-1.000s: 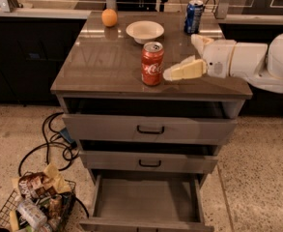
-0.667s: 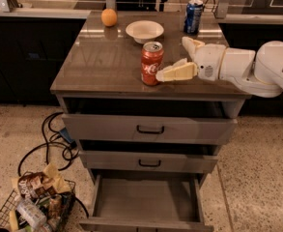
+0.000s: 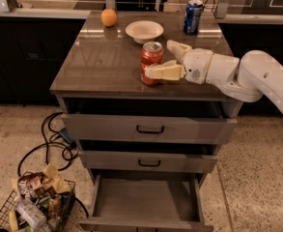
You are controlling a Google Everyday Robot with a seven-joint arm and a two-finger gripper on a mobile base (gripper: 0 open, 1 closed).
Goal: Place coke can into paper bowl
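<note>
The gripper [image 3: 159,58] is at the coke can [image 3: 151,61], jaws spread. Bare surface [image 3: 102,62] lies between the can and the paper bowl [image 3: 144,30]; the orange [image 3: 108,17] and blue can [image 3: 193,16] flank the bowl.

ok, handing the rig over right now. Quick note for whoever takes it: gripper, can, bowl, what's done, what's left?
Gripper: comes in from the right, jaws open, one in front of the coke can, the other behind its right side. Not closed on it.
Coke can: upright near the front of the cabinet top, not lifted.
Paper bowl: empty, behind the can, between the orange and the blue can.
Done: gripper lined up on the can.
Left: close, lift, carry back, set the can in the bowl.
</note>
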